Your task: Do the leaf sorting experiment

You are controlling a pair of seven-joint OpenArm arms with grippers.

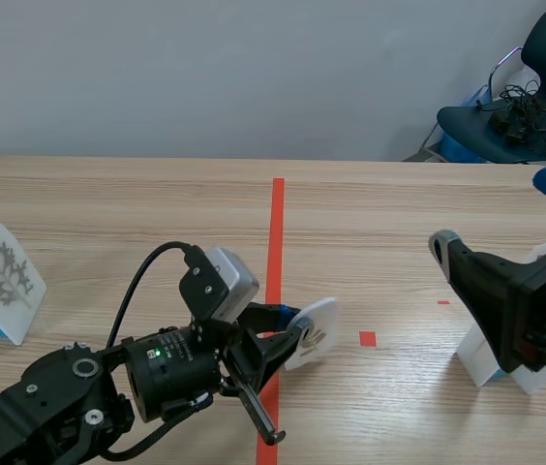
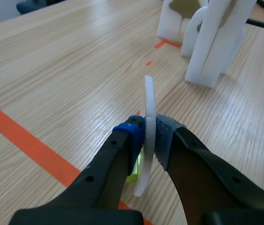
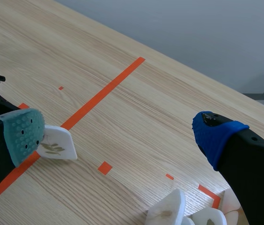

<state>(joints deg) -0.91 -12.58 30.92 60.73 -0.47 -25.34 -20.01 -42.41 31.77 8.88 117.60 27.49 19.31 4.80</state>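
While between fingers [image 2: 128,133], one leaf card [image 2: 149,101].

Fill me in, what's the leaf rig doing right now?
The left hand is shut on a small white leaf card by the orange tape line. The right hand is open and holds nothing, near a white stand with more cards at the table's right. A tall leaf card stands upright at the far left.

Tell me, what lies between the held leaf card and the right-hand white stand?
Only bare table with tape marks separates leaf card and white stand, per scene view.
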